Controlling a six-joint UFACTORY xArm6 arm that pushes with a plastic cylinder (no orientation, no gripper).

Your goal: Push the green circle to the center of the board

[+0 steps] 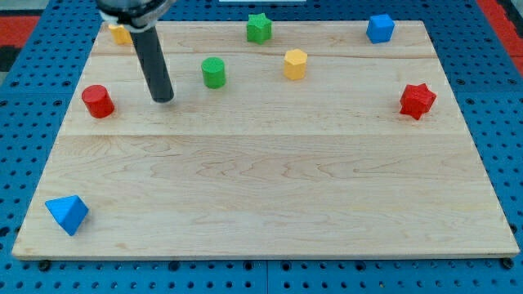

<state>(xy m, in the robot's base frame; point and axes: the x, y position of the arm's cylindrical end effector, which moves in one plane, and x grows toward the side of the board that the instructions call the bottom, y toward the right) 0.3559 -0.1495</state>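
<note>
The green circle (213, 73), a short green cylinder, stands on the wooden board (261, 188) in the upper left part of the view. My tip (164, 99) touches the board to the left of the green circle and slightly below it, about a block's width away. The rod rises up and to the left from the tip. A red cylinder (97, 101) lies to the left of the tip.
A green star block (259, 28) sits at the top centre. A yellow hexagon block (295, 64) is right of the green circle. A blue block (380, 28) is top right, a red star (417, 100) at right, a blue triangle (67, 214) bottom left, a yellow block (120, 33) behind the rod.
</note>
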